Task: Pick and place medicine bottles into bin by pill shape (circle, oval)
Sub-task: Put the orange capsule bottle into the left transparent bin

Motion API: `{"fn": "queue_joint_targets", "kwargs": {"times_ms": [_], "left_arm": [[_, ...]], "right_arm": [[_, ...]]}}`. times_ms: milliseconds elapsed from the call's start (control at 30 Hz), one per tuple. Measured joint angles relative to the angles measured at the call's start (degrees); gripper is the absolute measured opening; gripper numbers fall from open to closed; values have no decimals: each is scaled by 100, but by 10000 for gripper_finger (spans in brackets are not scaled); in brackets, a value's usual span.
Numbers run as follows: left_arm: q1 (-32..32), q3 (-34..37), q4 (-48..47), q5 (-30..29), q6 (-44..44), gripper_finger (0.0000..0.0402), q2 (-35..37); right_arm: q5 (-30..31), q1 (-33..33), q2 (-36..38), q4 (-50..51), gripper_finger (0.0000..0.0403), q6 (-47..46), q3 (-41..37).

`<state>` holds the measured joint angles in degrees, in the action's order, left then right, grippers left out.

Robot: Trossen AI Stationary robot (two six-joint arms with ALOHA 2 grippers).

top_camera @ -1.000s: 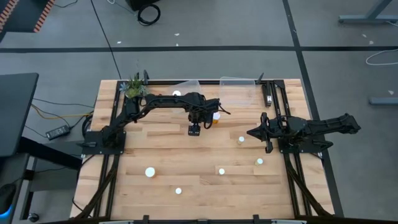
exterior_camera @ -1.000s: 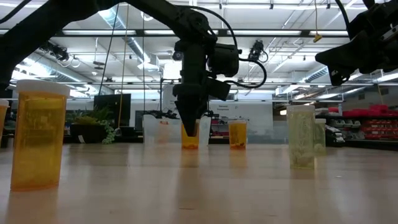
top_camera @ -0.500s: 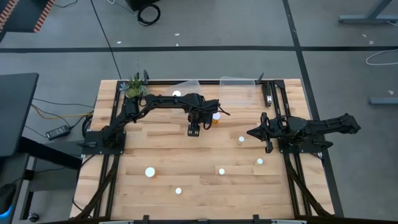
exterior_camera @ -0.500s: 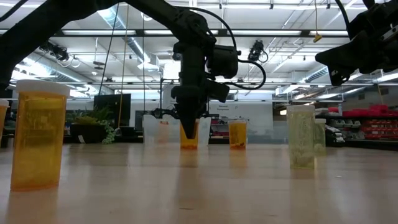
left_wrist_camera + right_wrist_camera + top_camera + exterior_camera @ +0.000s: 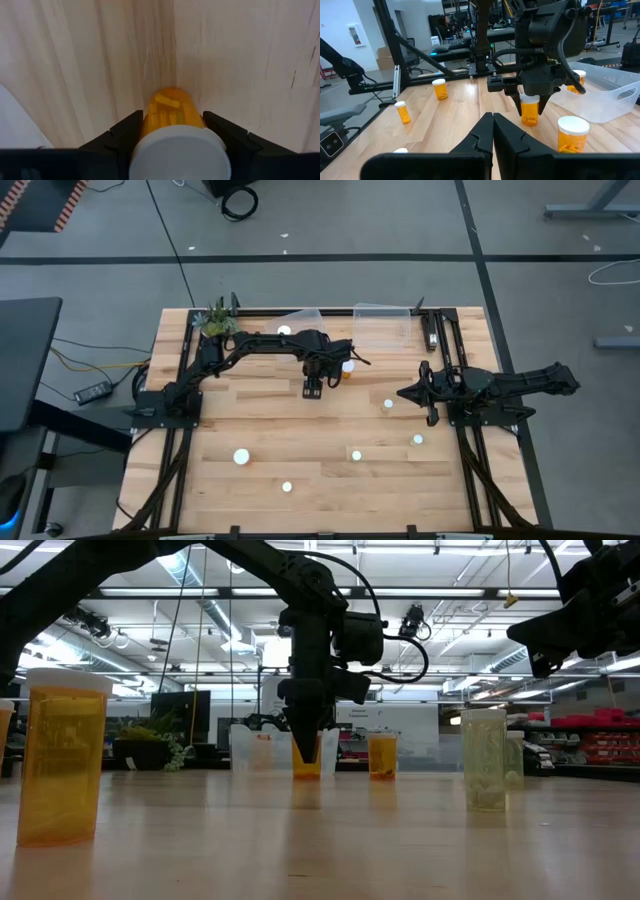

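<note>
My left gripper (image 5: 313, 387) points down over a small orange medicine bottle with a white cap (image 5: 172, 117) that stands on the table's far middle; the bottle also shows in the low view (image 5: 307, 762) and the right wrist view (image 5: 530, 111). A second bottle (image 5: 347, 367) stands just beside it. Several more bottles (image 5: 388, 405) (image 5: 241, 456) stand about the table on their bases. My right gripper (image 5: 405, 393) is shut and empty, hovering at the table's right. My left gripper pinches the bottle's upper body, just under the cap (image 5: 150, 117), between its two fingers (image 5: 125, 132). The fingers come from above, pointing down. The bottle stands upright with its base on the table (image 5: 306, 776).
Two clear tubs (image 5: 300, 318) (image 5: 385, 323) stand at the table's far edge; one holds a bottle (image 5: 284, 331). A small plant (image 5: 216, 318) is at the far left corner. Bottles stand near the front edge (image 5: 287, 487) and on the right (image 5: 417, 440).
</note>
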<state>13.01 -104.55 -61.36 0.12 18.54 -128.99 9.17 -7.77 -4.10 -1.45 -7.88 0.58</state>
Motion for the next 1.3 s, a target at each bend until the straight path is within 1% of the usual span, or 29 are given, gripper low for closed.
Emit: {"fn": "queue_joint_targets", "kwargs": {"times_ms": [133,300,367,533,633,800,867,1133,1300], "left_arm": [[0,0,2,-2,11,200,0],[0,-1,-21,-2,13,217,0],[0,-1,-37,-2,30,218,0],[-2,-2,-37,-2,195,202,0],[0,-2,-39,-2,211,200,0],[1,-2,-46,-2,225,218,0],[5,-2,-45,-3,224,219,0],[33,-2,-60,-4,283,200,0],[109,-4,-139,-4,315,212,9]], "right_arm": [[0,0,0,0,19,1,0],[0,0,0,0,19,2,0],[-1,2,0,0,19,2,0],[-2,0,0,0,19,0,0],[0,0,0,1,19,1,0],[0,2,0,0,19,0,0],[0,2,0,0,19,0,0],[0,2,0,1,19,1,0],[0,0,0,2,19,2,0]]}}
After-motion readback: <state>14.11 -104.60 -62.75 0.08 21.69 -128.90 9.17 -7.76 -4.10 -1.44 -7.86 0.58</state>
